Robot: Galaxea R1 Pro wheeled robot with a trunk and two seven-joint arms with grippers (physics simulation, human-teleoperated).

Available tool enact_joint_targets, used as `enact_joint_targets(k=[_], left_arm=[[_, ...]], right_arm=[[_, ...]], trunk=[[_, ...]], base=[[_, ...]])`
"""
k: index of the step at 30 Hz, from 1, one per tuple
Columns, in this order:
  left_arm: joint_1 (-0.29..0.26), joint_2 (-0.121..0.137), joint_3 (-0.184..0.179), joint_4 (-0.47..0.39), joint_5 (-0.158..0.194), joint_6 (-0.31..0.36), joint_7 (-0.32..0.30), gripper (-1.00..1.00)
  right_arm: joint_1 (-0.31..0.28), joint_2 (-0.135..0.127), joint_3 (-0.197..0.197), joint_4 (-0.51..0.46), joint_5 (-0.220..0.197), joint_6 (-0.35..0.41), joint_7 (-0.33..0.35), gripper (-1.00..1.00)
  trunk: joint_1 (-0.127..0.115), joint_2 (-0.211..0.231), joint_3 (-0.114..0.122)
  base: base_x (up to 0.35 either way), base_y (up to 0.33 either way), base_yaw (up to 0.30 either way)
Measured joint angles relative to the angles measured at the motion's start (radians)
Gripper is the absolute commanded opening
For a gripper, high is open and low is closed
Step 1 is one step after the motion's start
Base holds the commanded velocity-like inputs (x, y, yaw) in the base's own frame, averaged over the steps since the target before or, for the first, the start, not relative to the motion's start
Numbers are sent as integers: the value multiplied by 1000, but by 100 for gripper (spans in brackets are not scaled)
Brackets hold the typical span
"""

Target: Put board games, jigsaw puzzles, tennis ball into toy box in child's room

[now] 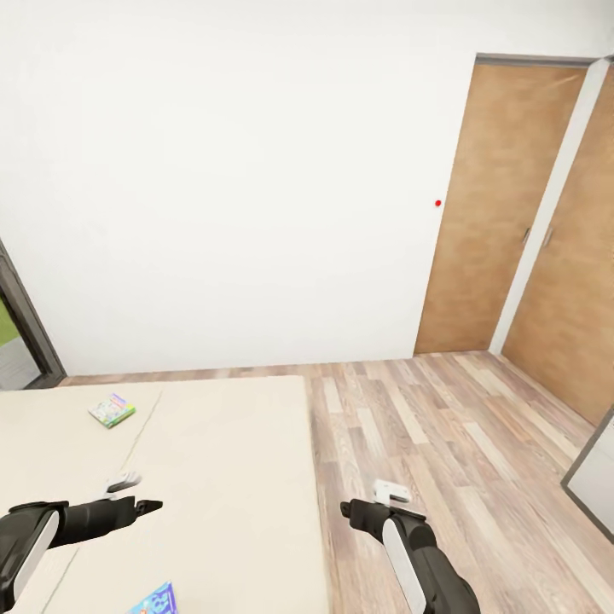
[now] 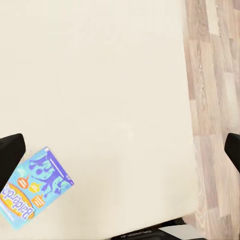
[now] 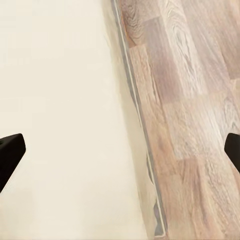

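Note:
Two board games lie on the beige bed (image 1: 222,477). The green-bordered one (image 1: 112,410) is farther up the mattress on the left. The mostly blue one (image 1: 155,599) sits at the head view's bottom edge, below my left arm. In the left wrist view the blue board game (image 2: 35,187) lies flat on the mattress, off to one side of the open fingers. My left gripper (image 1: 136,495) hovers open over the bed with nothing in it. My right gripper (image 1: 371,501) is open and empty over the bed's right edge (image 3: 132,115) and the wood floor.
Wood-plank floor (image 1: 443,443) runs along the right of the bed. Brown wooden doors (image 1: 495,213) stand at the back right in a white wall. A dark window frame (image 1: 26,324) is at the left edge, and a grey furniture corner (image 1: 593,477) at the right edge.

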Motion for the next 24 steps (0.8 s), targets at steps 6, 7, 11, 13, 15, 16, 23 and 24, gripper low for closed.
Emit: enact_joint_targets(k=[6, 7, 11, 13, 15, 16, 23, 24], left_arm=[[0, 0, 0, 0, 0, 0, 0, 100], [0, 0, 0, 0, 0, 0, 0, 100], [0, 0, 0, 0, 1, 0, 0, 100], [0, 0, 0, 0, 1, 0, 0, 100], [0, 0, 0, 0, 1, 0, 0, 100], [0, 0, 0, 0, 1, 0, 0, 100], [0, 0, 0, 0, 1, 0, -1, 100], [0, 0, 0, 0, 1, 1, -1, 100]], right_arm=[[0, 0, 0, 0, 0, 0, 0, 100], [0, 0, 0, 0, 0, 0, 0, 100], [0, 0, -1, 1, -1, 1, 0, 100], [0, 0, -1, 1, -1, 1, 0, 100], [0, 0, -1, 1, -1, 1, 0, 100], [0, 0, -1, 1, -1, 1, 0, 100], [0, 0, 0, 1, 0, 0, 0, 100], [0, 0, 0, 1, 0, -1, 0, 100]], trunk=[[0, 0, -2], [0, 0, -3], [0, 0, -8], [0, 0, -11], [0, 0, -14], [0, 0, -15], [0, 0, -19], [0, 0, -19]], base=[[0, 286, -23], [0, 229, -10], [0, 135, -6], [0, 68, -3], [-4, 47, -2], [-23, 57, -1], [-90, 143, -1], [-82, 155, 0]])
